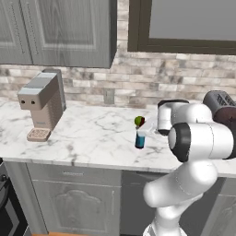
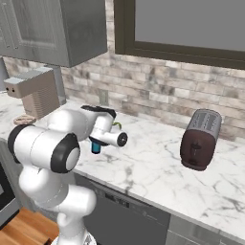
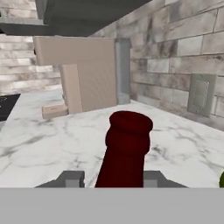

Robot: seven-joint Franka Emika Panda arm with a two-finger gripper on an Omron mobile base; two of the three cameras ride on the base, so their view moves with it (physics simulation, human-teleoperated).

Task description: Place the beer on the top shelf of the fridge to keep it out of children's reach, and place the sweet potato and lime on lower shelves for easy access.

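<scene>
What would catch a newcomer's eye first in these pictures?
The white arm bends over the marble counter, its fingers flanking the dark red neck of the beer. A lime sits just behind the bottle, with a beige coffee machine at left and a toaster at right.

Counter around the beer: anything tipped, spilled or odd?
Nothing stands out. The beer stands upright on the marble counter between the end effector fingers, the lime just behind it. The coffee machine and toaster look upright and undamaged.
</scene>
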